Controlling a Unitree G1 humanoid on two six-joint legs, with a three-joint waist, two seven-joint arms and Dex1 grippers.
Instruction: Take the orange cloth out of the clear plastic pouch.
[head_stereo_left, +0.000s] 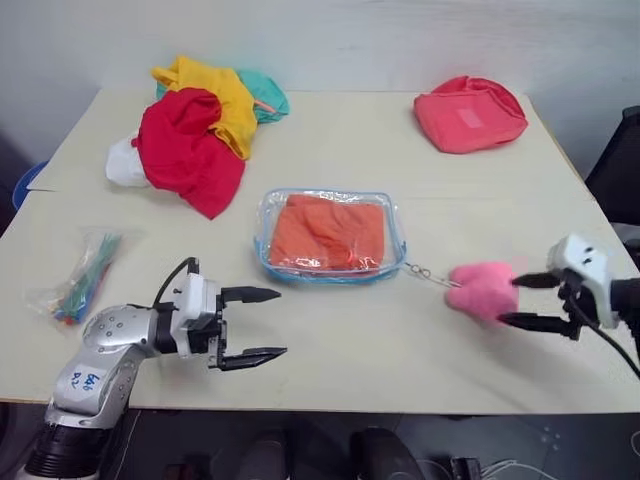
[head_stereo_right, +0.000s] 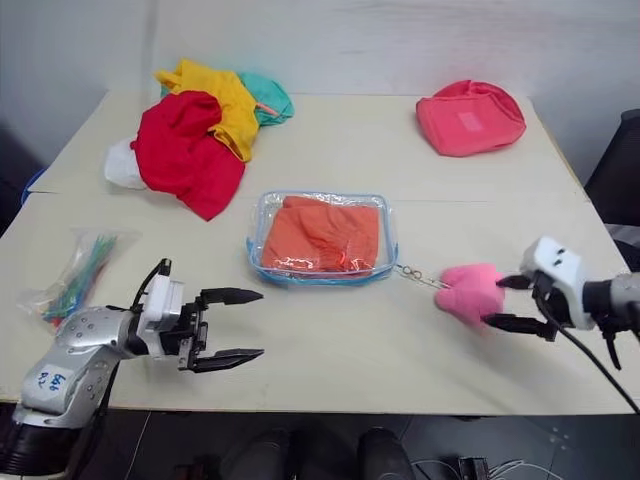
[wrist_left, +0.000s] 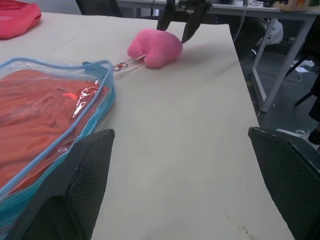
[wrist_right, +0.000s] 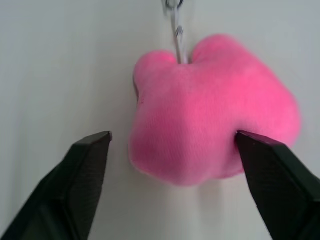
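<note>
The clear plastic pouch (head_stereo_left: 398, 232) with light-blue edging lies flat at the middle of the table. The orange cloth (head_stereo_left: 328, 232) is folded inside it. A thin chain (head_stereo_left: 425, 273) runs from the pouch's right corner to a pink plush charm (head_stereo_left: 482, 290). My right gripper (head_stereo_left: 509, 300) is open at the charm's right side. The charm sits between its fingers; one finger (wrist_right: 265, 165) touches it and the other stands apart. My left gripper (head_stereo_left: 281, 322) is open and empty, just in front of the pouch's left corner and pointing right.
A pile of red, yellow, teal and white cloths (head_stereo_left: 195, 130) lies at the back left. A pink-red fabric pouch (head_stereo_left: 470, 113) sits at the back right. A small clear bag of coloured sticks (head_stereo_left: 82, 278) lies at the left, near my left arm.
</note>
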